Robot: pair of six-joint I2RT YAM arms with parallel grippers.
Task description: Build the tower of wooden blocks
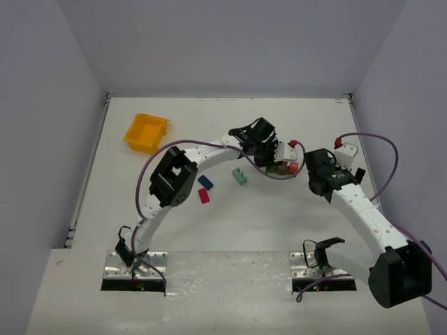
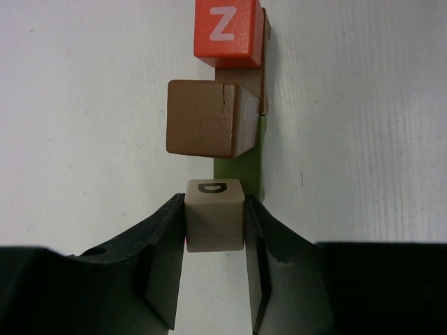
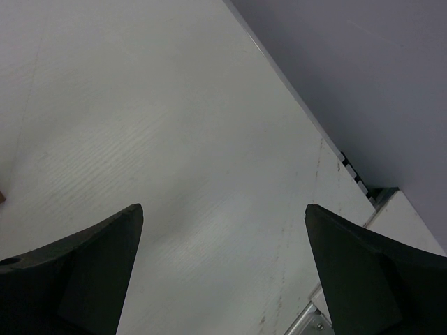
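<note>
The left tool clenches the tan D block, just before the olive plank whose long axis runs away from it, the right tool stands spread wide, and only the overhead view shows the loose teal block.

Robotics lab bench, seen from above. A plain white table is boxed in on three sides by flat grey panels, making a small test cell. Two white-and-black robot arms, the left arm and the right arm, are bolted to metal plates at the near edge. Purple cables loop from them. The props on the table are a yellow tray and small painted wooden blocks.
</note>
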